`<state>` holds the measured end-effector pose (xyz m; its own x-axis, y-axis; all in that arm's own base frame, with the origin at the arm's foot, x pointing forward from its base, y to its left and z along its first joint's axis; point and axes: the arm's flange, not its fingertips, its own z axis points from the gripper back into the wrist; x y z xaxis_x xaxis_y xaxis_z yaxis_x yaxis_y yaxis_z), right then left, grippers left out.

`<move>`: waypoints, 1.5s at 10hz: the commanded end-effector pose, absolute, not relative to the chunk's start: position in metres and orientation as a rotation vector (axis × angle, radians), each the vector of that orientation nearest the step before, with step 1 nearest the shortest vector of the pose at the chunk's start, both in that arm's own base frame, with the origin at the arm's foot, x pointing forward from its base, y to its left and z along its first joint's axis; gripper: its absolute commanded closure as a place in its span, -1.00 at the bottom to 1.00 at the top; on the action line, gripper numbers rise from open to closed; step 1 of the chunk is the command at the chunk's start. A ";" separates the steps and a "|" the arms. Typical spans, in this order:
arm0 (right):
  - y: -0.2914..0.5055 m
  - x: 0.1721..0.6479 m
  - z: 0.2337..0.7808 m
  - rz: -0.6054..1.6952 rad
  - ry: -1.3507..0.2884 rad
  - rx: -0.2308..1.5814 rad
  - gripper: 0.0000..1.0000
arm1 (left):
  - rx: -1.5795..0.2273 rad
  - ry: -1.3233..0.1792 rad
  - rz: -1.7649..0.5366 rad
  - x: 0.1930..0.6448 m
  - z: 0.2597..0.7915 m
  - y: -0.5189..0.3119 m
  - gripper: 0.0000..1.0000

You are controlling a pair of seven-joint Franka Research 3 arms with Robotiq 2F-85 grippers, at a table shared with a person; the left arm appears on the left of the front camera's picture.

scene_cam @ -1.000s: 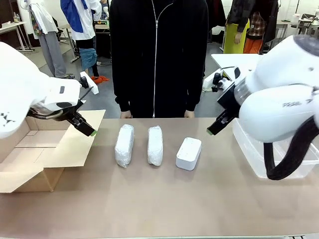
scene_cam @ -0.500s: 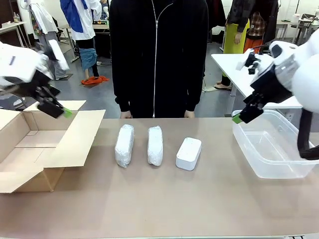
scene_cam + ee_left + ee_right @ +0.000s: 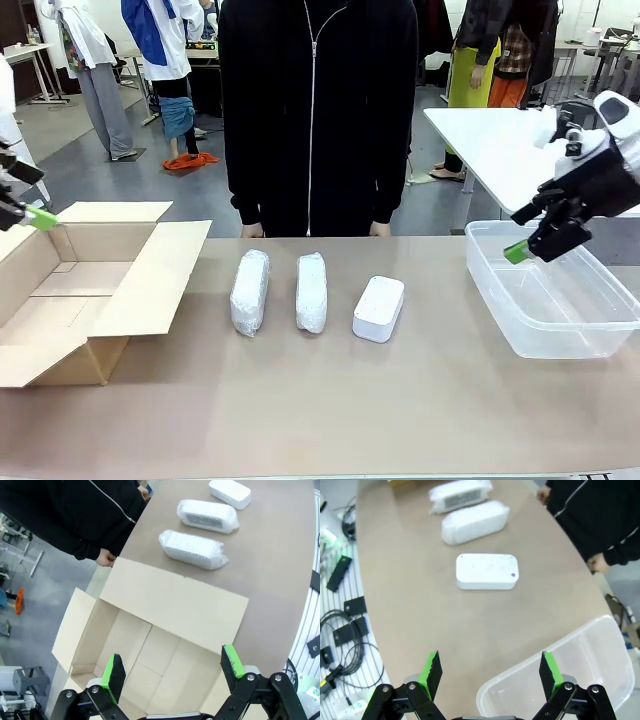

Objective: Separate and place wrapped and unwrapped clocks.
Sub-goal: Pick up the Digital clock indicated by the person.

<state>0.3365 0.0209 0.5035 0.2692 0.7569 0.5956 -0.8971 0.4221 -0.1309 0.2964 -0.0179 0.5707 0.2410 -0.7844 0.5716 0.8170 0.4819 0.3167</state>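
Two oblong whitish bubble-wrap bundles (image 3: 250, 291) and, right of them, a bare white rounded plastic block (image 3: 379, 308) lie centred on the tan table (image 3: 320, 420). Left gripper (image 3: 172, 667) and right gripper (image 3: 489, 672) gape, empty. Wrap likely soft, slippery; pinch across narrow width.

The left pincer (image 3: 172, 666) and right pincer (image 3: 489, 671) are black, bolted linkages tipped with bright green pads. The person (image 3: 316, 110) wears a black zip-front jacket with long sleeves.

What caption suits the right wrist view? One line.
Open right tool over clear tub, facing bare clock and two wrapped clocks.
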 end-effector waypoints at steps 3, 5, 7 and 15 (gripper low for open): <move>-0.022 0.304 0.486 1.180 -0.675 0.286 -1.00 | -0.076 -0.757 -1.122 0.270 0.531 0.029 -1.00; -0.039 0.307 0.481 1.177 -0.678 0.267 -1.00 | -0.090 -0.758 -1.103 0.270 0.530 0.045 -1.00; -0.050 0.315 0.475 1.146 -0.679 0.276 -1.00 | -0.093 -0.740 -1.048 0.273 0.526 0.056 -1.00; -0.054 0.327 0.484 1.136 -0.645 0.269 -1.00 | -0.086 -0.737 -1.017 0.288 0.554 0.069 -1.00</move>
